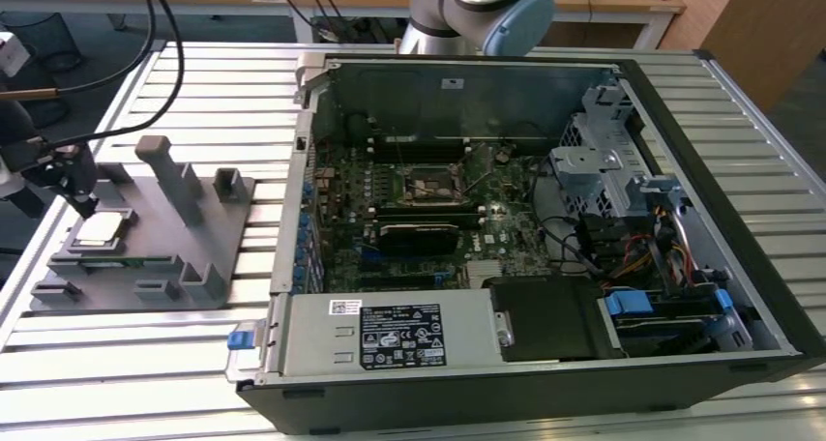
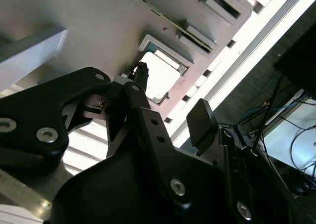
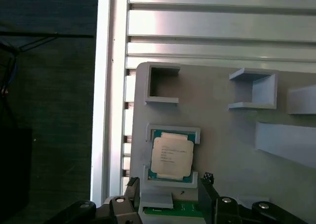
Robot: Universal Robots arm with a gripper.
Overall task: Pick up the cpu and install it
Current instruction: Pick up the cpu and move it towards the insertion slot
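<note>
Black fingers [image 3: 207, 192] spread apart and gripping nothing, gripper [image 1: 80, 207] hanging just beside the cpu [image 3: 171, 155], cpu lying flat in its framed recess on the grey fixture tray [image 1: 193, 257], open computer case [image 1: 722, 170] with empty socket [image 1: 427, 183] well apart toward the exterior view's right, slotted aluminium table [image 1: 193, 83] beneath.

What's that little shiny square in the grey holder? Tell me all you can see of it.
The cpu is a small flat square chip: pale silver metal top with some print, over a thin green rim. It lies flat, face up, in a shallow nest of the grey holder, with raised lips at two opposite edges. The holder sits at the exterior view's left of the open computer case. The open gripper hangs close by it, not clamped on it.
</note>
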